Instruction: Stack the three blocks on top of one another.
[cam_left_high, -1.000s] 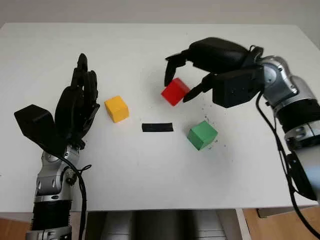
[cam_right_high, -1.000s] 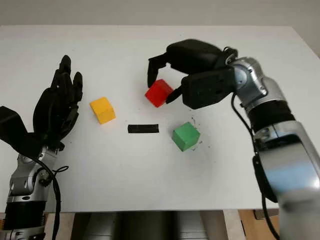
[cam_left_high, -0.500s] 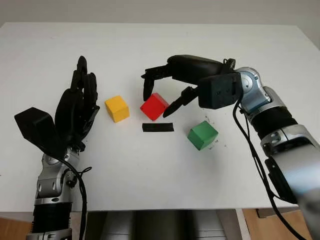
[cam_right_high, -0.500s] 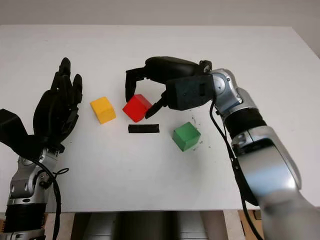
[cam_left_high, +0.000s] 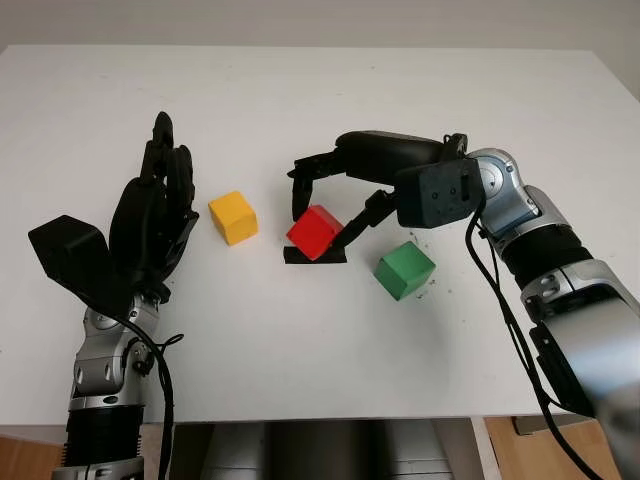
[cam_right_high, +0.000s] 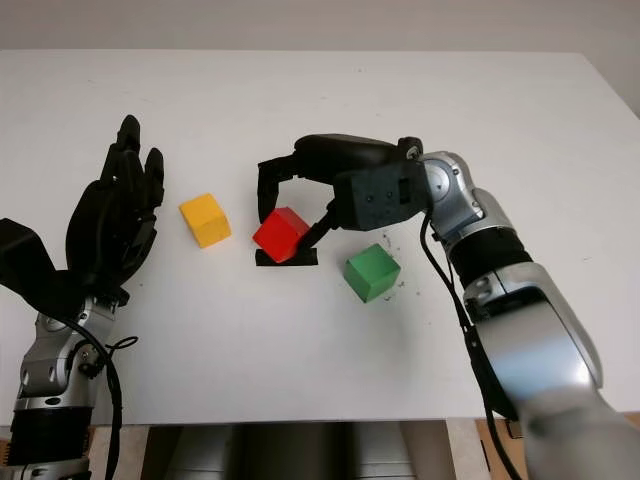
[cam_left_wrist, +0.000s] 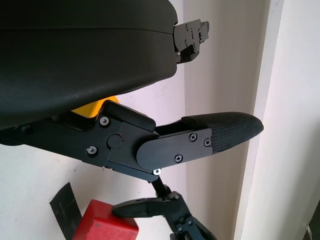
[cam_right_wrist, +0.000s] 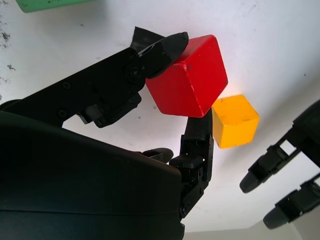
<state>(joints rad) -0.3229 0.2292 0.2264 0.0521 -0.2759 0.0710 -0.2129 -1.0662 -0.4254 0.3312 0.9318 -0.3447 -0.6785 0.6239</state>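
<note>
A white counter (cam_left_high: 320, 370) carries three blocks and a short strip of black tape (cam_left_high: 330, 256), which serves here as the landmark. The right hand (cam_left_high: 325, 205) reaches in over the tape, its fingers pinching the red block (cam_left_high: 315, 231) from two sides. The red block sits tilted over the tape's middle; from the head views it cannot be told whether it touches the counter. The yellow block (cam_left_high: 233, 217) rests on the counter to the left of the tape, a little apart. The green block (cam_left_high: 405, 269) rests just right of the tape, near its right end, with dark specks on the counter around it.

The left hand (cam_left_high: 155, 225) is open, raised above the counter well left of the tape, beyond the yellow block, and holds nothing.

The right wrist view gives what the head views hide: one fingertip (cam_right_wrist: 167, 47) presses the red block's upper corner, another finger stands against its opposite side, and the tape pokes out behind the block. The left wrist view shows the red block (cam_left_wrist: 107, 225) and tape (cam_left_wrist: 62, 205) from the left side, past the left hand's own shell.

Bare counter lies open behind the tape toward the far edge and in front of it toward the near edge.
</note>
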